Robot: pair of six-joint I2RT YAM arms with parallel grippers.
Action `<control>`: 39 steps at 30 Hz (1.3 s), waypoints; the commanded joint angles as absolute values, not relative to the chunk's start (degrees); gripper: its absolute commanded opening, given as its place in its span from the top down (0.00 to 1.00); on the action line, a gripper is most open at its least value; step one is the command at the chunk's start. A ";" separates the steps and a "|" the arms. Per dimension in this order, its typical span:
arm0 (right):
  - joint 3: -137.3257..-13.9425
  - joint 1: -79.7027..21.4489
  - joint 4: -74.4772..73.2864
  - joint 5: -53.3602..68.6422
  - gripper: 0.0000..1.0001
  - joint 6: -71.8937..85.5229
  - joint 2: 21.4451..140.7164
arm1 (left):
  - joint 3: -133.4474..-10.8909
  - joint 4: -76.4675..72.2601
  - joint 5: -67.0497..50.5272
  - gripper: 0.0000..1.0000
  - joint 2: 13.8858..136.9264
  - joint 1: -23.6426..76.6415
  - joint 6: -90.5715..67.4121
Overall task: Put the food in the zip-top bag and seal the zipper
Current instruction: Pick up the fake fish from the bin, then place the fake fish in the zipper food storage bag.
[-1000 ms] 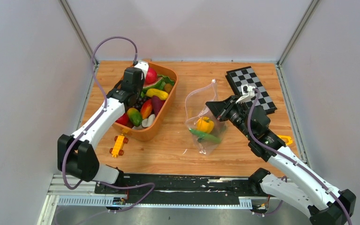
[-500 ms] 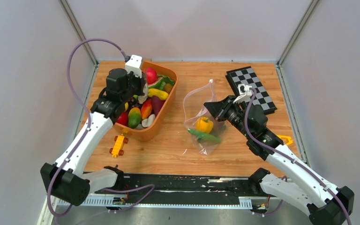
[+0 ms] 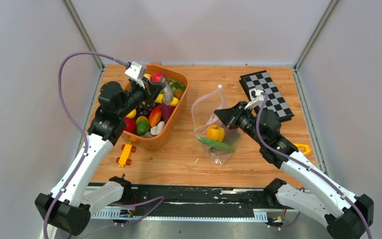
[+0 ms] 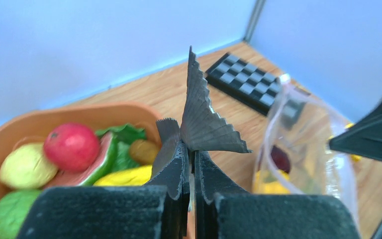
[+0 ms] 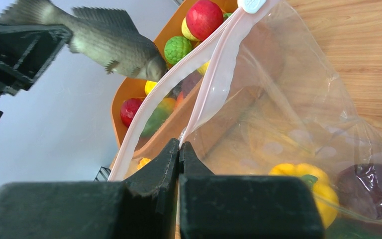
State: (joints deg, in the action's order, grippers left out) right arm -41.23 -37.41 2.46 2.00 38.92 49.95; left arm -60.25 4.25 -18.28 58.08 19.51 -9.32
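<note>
My left gripper (image 3: 155, 85) is shut on a grey toy fish (image 3: 166, 91) and holds it in the air over the orange tub (image 3: 171, 124); in the left wrist view the fish (image 4: 205, 124) sticks up from the closed fingers. The clear zip-top bag (image 3: 210, 112) lies right of the tub with a yellow pepper (image 3: 217, 132), a green cucumber (image 3: 218, 145) and a purple piece (image 5: 373, 184) inside. My right gripper (image 3: 220, 112) is shut on the zipper (image 5: 219, 64) edge and holds the mouth open and raised. The tub holds several more toy foods.
A yellow toy car (image 3: 125, 153) lies in front of the tub. A folded checkerboard (image 3: 266, 93) lies at the back right. A small yellow object (image 3: 303, 148) sits by the right edge. Walls close the table on three sides.
My left gripper has lifted out of the tub with the grey fish and swung it toward the bag. My right gripper has shifted slightly left with the bag's mouth.
</note>
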 commanded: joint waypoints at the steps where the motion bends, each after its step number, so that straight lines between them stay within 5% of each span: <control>1: -43.68 -37.20 4.92 3.03 1.00 39.24 50.05 | -60.08 -9.44 -27.51 1.00 54.28 19.36 -17.13; 23: -43.25 -37.19 5.98 4.53 1.00 39.78 50.08 | -49.26 -50.86 -35.17 1.00 54.88 19.88 -50.32; 39: -43.67 -37.23 6.47 5.28 1.00 39.90 47.67 | -48.30 -42.00 -35.01 1.00 61.40 27.74 -39.59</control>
State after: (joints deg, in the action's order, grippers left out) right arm -41.30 -37.41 2.90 4.14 39.35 49.43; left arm -48.99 -45.15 -36.77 60.82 27.20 -45.21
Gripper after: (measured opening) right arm 0.015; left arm 0.017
